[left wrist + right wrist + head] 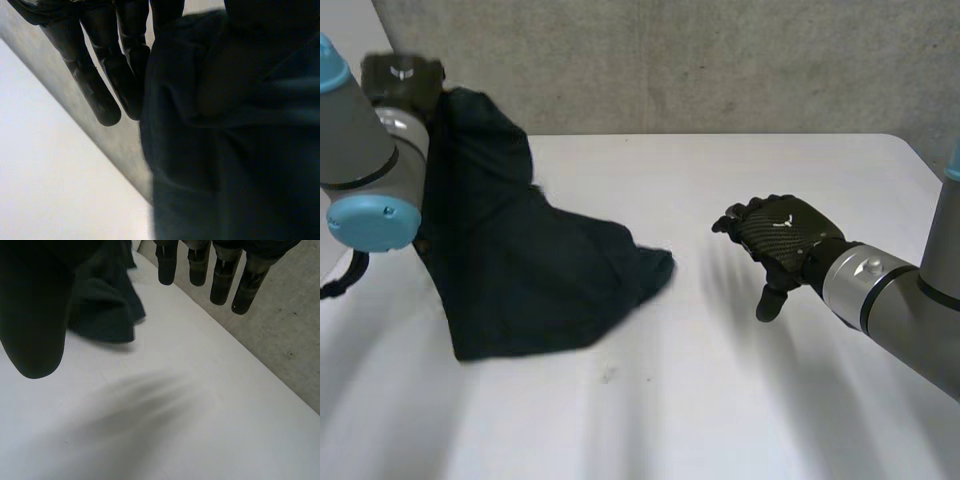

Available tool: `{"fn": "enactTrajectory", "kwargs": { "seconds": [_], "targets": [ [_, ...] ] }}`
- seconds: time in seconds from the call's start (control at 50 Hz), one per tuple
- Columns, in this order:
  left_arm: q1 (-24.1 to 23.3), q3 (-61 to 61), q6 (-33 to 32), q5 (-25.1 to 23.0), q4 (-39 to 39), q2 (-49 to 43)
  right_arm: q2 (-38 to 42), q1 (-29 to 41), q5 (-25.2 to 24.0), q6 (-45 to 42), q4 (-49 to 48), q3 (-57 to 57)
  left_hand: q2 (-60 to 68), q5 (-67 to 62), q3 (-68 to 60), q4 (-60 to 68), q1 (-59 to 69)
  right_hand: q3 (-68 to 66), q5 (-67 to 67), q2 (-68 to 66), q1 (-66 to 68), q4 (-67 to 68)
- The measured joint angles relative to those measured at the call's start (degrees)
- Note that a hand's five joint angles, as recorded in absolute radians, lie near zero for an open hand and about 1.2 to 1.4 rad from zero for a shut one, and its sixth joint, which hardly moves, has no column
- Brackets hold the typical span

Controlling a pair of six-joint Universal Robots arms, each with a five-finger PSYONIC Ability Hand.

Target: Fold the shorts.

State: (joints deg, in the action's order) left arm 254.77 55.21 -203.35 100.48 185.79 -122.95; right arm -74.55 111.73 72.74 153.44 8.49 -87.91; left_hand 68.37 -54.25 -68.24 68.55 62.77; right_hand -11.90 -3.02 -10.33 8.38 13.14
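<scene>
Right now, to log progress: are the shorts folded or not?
Not folded. The shorts hang bunched from the raised left hand, their lower part crumpled on the table.

You are holding the shorts (520, 270) raised by their upper end in your left robot hand (405, 75), at the far left of the counter (700, 400). Their lower part is lying on the counter, left of centre. Your right robot hand (785, 235) is hovering over the right side, well apart from the shorts.
</scene>
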Motion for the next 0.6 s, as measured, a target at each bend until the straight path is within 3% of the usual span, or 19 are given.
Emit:
{"fn": "enactTrajectory", "kwargs": {
  "seconds": [0.14, 0.3, 0.44, 0.52, 0.54, 0.6],
  "targets": [
    [-12.38, 0.65, 0.85, -4.16, 4.58, 2.03, 0.13, -1.12, 2.01, 0.83, -1.07, 0.39, 0.21, 0.0, -0.24, 0.05, 0.0, 0.0, 0.0, 0.0, 0.0, 0.0],
    [-27.89, 4.73, 1.46, -9.72, 4.75, -2.34, -0.27, -5.88, 9.55, 2.4, -2.69, 2.06, 0.22, 0.0, -0.26, 0.22, 0.0, 0.0, 0.0, 0.0, 0.0, 0.0],
    [-37.14, 8.09, 1.47, -10.22, 4.15, -6.82, -0.34, -10.65, 11.55, 2.78, -2.98, 3.43, -0.3, 0.0, 0.19, -0.44, 0.0, 0.0, 0.0, 0.0, 0.0, 0.0],
    [-39.86, 8.81, 1.32, -10.25, 3.61, -8.04, -0.35, -12.48, 11.36, 2.75, -2.83, 3.65, -0.57, 0.0, 0.44, -0.86, 0.0, 0.0, 0.0, 0.0, 0.0, 0.0],
    [-40.61, 8.95, 1.21, -10.26, 3.27, -8.23, -0.35, -12.92, 11.22, 2.71, -2.76, 3.66, -25.66, 22.79, 24.94, -26.04, -23.56, 0.0, 0.0, 0.0, 0.0, 0.0],
    [-41.19, 9.1, 0.98, -10.23, 1.94, -7.6, -0.32, -13.49, 10.66, 2.63, -2.58, 3.51, -48.61, 44.61, 47.26, -48.65, -45.64, 0.0, 0.0, 0.0, 0.0, 0.0]
  ]
}}
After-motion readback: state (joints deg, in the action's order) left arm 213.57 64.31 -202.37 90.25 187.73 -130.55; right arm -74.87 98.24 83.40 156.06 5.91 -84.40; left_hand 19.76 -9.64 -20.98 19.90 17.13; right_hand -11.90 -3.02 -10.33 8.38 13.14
